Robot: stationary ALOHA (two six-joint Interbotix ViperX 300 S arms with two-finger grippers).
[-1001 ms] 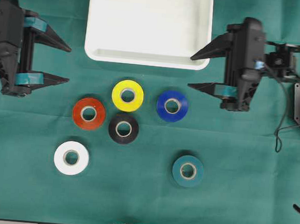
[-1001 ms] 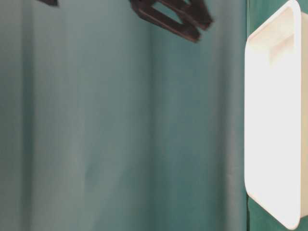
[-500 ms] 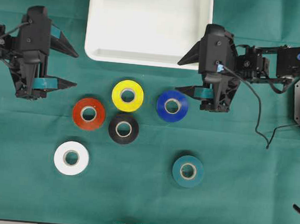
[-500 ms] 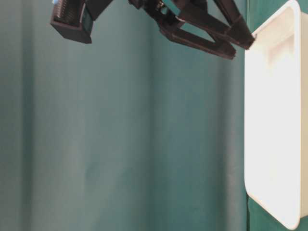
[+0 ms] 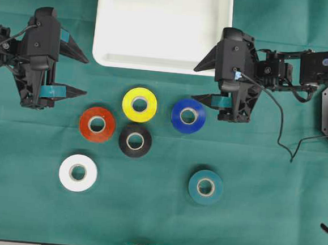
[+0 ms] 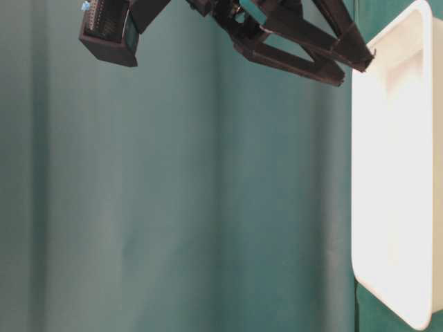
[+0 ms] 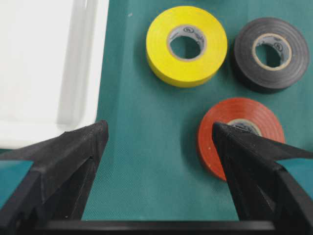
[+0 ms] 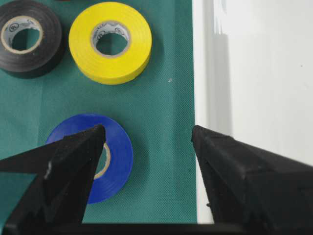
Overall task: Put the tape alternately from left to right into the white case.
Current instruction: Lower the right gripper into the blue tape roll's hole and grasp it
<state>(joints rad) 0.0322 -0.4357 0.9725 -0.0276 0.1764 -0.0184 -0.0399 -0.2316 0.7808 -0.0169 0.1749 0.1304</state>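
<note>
Counter: covered in a green cloth; it carries the case and all six rolls.
White case: lies at the far middle of the counter, nothing inside it; its near rim sits just beyond the yellow roll; in the left wrist view its corner lies past the left fingertip; in the right wrist view its edge runs beside the right fingertip.
Left gripper: at the left side, level with the near edge of the case; jaws spread wide apart with nothing between them; the lower finger points toward the red roll, apart from it.
Right gripper: at the right side, near the case's near right corner; jaws spread wide apart and holding nothing; the lower finger ends just beside the blue roll.
Yellow roll: flat on the cloth, nearest the case, between red and blue.
Blue roll: flat, right of yellow, apart from it.
Red roll: flat, left of the black one, close beside it.
Black roll: flat, just in front of yellow; whether they touch I cannot tell.
White roll: flat, alone at the near left.
Teal roll: flat, alone at the near right.
</note>
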